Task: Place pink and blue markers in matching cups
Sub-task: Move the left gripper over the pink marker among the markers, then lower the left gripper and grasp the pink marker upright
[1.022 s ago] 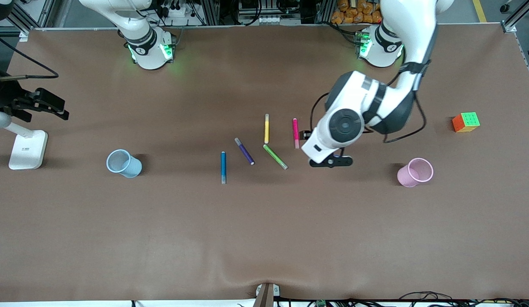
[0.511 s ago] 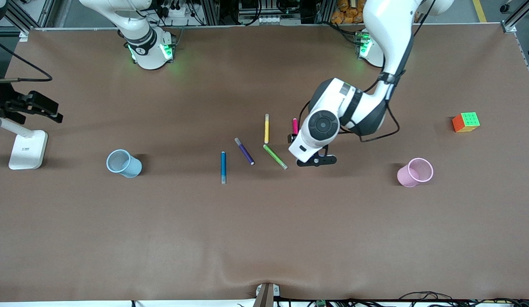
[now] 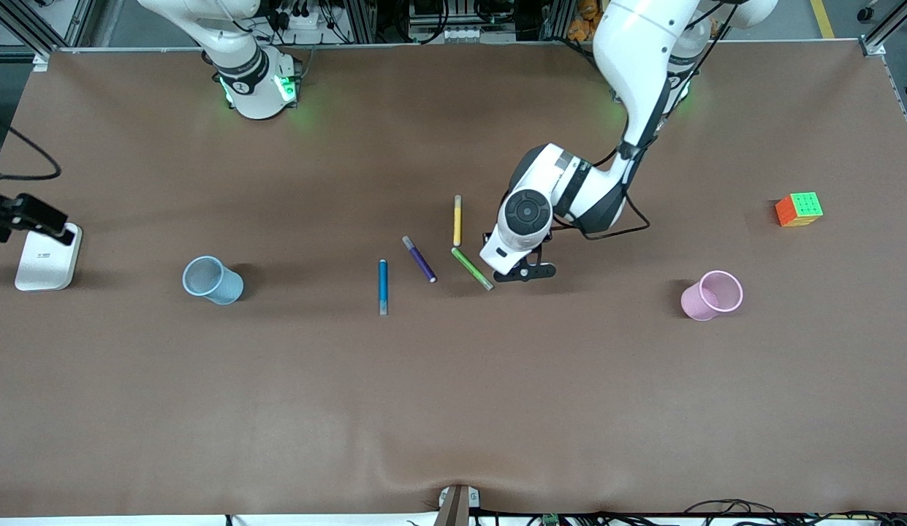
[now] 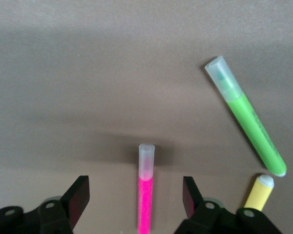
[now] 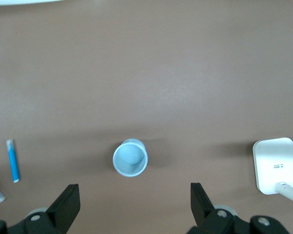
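I see the left gripper [image 4: 136,197] low over the table [image 3: 453,409], jaws spread apart with the pink marker [image 4: 145,194] lying flat between them, neither finger touching it. Green marker [image 4: 245,129] sits just outside one jaw, slanted, and the yellow marker [image 4: 260,190] tip shows next to that same jaw. In the front view the left wrist hides the pink marker. Right gripper [image 5: 134,207] hangs high over the right arm's end of the table, jaws wide and holding nothing, and the arm waits; the blue cup [image 5: 130,157] stands upright on the table far below and to one side of its jaws. Blue marker [image 3: 383,286] lies flat, well outside both sets of jaws, beside the purple marker [image 3: 419,258]. Pink cup [image 3: 710,295] sits toward the left arm's end, well apart from the left jaws. A colour cube [image 3: 799,209] lies near that end, and a white stand [image 3: 47,256] lies near the right arm's end.
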Controlling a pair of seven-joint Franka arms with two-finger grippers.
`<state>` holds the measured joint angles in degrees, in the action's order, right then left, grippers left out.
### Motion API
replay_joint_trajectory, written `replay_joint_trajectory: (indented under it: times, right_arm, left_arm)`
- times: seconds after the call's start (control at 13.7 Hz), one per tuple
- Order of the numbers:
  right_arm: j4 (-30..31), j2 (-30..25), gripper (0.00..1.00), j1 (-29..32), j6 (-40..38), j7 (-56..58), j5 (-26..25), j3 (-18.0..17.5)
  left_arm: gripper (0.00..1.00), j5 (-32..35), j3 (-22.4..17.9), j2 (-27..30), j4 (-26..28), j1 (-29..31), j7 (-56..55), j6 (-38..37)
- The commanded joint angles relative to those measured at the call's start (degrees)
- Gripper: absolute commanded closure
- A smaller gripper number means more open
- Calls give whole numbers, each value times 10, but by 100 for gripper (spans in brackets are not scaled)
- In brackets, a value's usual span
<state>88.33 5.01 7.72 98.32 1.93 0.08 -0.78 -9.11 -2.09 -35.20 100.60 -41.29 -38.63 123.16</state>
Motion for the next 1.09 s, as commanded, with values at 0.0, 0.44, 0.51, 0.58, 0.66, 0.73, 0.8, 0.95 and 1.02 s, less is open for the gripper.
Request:
replay_joint_trajectory:
  times: [0.0,0.44,0.51,0.58,0.66,0.73,0.8,0.95,1.02]
  right_arm:
    - [0,1,0,15,9,1,-4,-7]
    - [0,3,0,23,7,2,-3,-8]
    - [0,3,0,20,4,2,-3,-8]
    - [1,2,0,17,-1,2,-3,-8]
    - [0,2,0,15,-5,2,-3,-8]
    - [0,1,0,13,-7,2,-2,-9]
    - [0,1,0,12,-9,1,1,-10]
    - [0,0,0,-2,-19,1,4,-11]
    - [-1,0,0,-9,-29,0,3,-11]
  left_arm:
    - [20,-10,-5,-10,-4,-6,-10,18]
    - [41,-10,-5,-27,-3,-12,-10,28]
    - [43,-10,-5,-28,-3,-15,-10,30]
    - [43,-10,-5,-29,-3,-15,-11,36]
    - [44,-11,-5,-29,-3,-15,-11,37]
    - [49,-10,-4,-30,-2,-15,-11,42]
    - [58,-11,-5,-33,-3,-16,-10,43]
    - [82,-11,-4,-34,-3,-16,-10,44]
    - [90,-11,-4,-34,-3,-16,-11,44]
